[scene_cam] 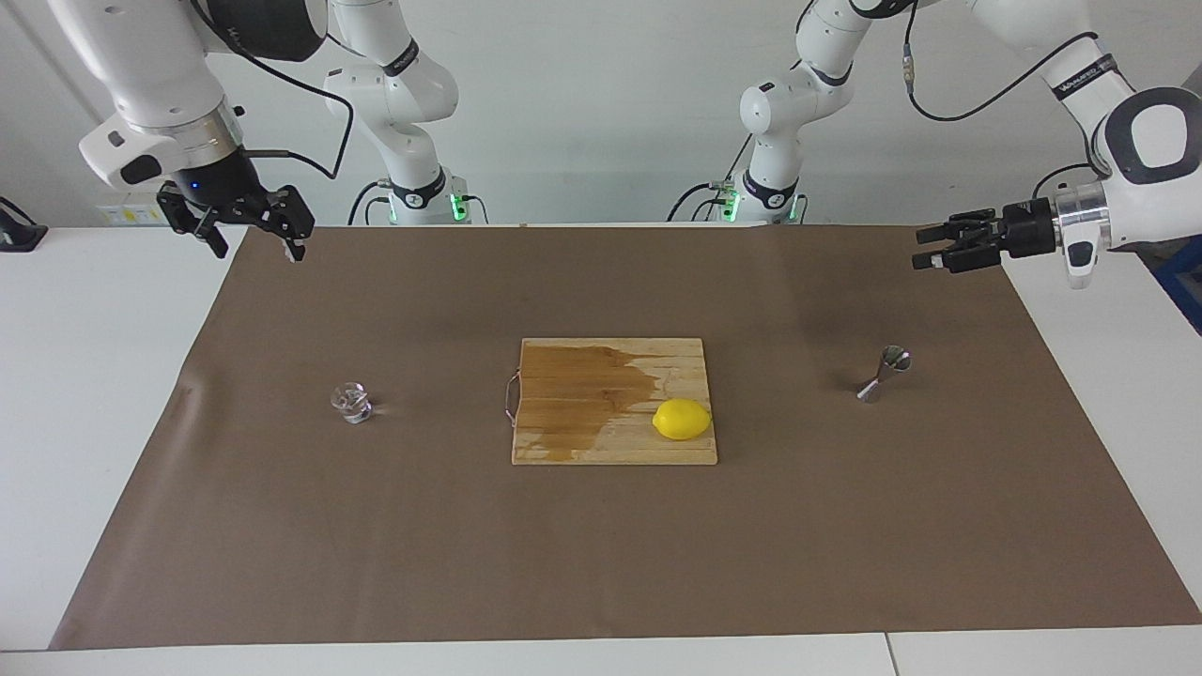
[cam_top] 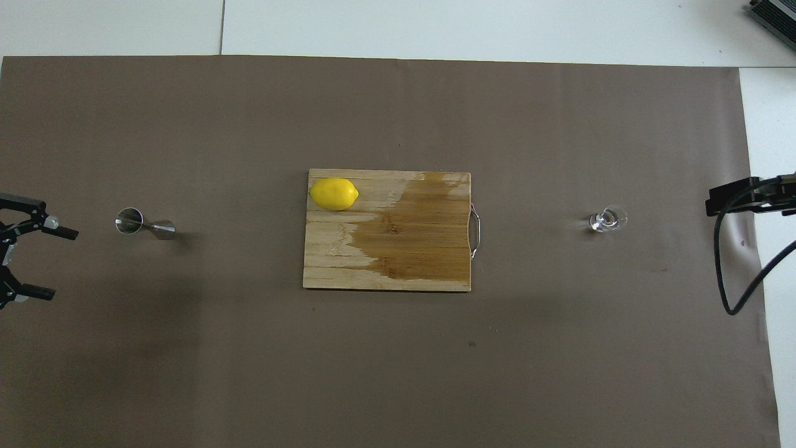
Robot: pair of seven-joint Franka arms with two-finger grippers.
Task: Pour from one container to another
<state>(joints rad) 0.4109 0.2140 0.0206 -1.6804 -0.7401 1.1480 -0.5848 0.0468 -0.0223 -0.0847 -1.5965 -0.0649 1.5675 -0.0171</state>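
Both claws up in the air, empty, jaws spread wide. The left gripper [scene_cam: 925,251] lies level over the brown mat's edge at the left arm's end; the right gripper [scene_cam: 249,230] waits over the opposite edge at the right arm's end. From the wooden cutting board [scene_cam: 573,441], facing-view clock: the tiny clear glass cup [scene_cam: 352,402] stands at nine o'clock, the small silvery steel hourglass jigger [scene_cam: 883,373] at three, upright. The yellow lemon [scene_cam: 682,419] sits on the board. The cup looks light, slick, breakable: pinch it gently around the wall. The narrow-footed jigger could tip; hold its waist.
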